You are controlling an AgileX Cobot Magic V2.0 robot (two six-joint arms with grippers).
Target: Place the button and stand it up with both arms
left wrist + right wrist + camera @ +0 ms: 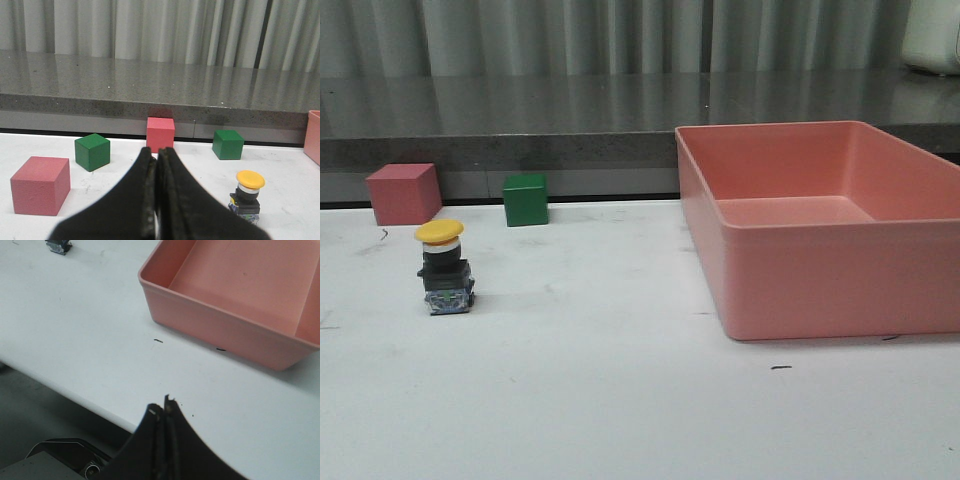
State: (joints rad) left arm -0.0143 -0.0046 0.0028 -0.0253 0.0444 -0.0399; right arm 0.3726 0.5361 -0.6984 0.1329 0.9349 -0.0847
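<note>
Far left on the white worktop (620, 400), I note a pink cube (404, 193) against the far edge, with a green cube (525, 199) just right of it. The left wrist view shows more blocks out that way: a second pink cube (40, 185) and a second green cube (92, 151).

The button (445, 267) stands near and slightly right of the first pink cube, well apart from everything. It sits upright on its dark square base, yellow mushroom cap on top, so I judge the standing already achieved.

Handling, as I judge it: a rigid, light plastic part, top-heavy under the wide cap and prone to tipping if nudged. The cap is rounded and likely slippery; I would take it across the flat sides of the square base or the collar, never the cap.

The left claw (157, 155) is pressed fully together, empty, with the button ahead and to its right.

The right claw (161, 409) is likewise pinched together and holding nothing, hanging at the near worktop edge.

At right stands an empty pink bin (705, 235), well apart from the button.
</note>
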